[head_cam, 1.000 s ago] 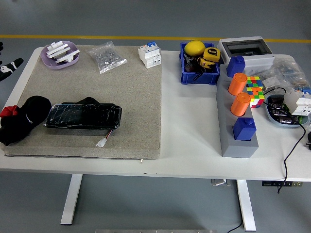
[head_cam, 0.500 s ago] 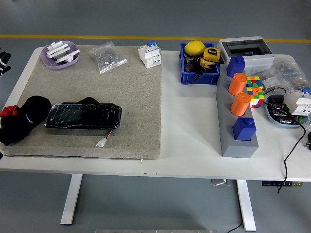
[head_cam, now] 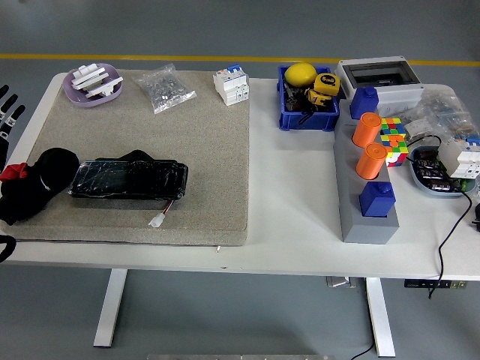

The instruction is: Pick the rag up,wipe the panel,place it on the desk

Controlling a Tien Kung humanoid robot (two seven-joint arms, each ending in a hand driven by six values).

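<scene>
The rag (head_cam: 34, 186) is a crumpled black cloth with a red patch, lying on the left end of the grey mat (head_cam: 195, 135). Right of it, touching it, lies the panel (head_cam: 129, 180), a long black glossy slab with a small white plug on a wire at its front. My left hand (head_cam: 7, 112) shows only at the far left edge, beyond the table's left side, with its black and white fingers spread and holding nothing. It is behind and left of the rag, apart from it. My right hand is out of view.
At the back of the mat are a purple dish (head_cam: 93, 82), a clear bag of parts (head_cam: 165, 88) and a white breaker (head_cam: 232, 85). To the right stand a blue bin (head_cam: 307, 97), a grey stand with orange and blue blocks (head_cam: 367, 187), a colour cube (head_cam: 393, 139) and cables.
My left hand has shifted along the left edge and its fingers now point up, spread. A dark part of the arm now shows at the lower left edge. Rag and panel have not moved.
</scene>
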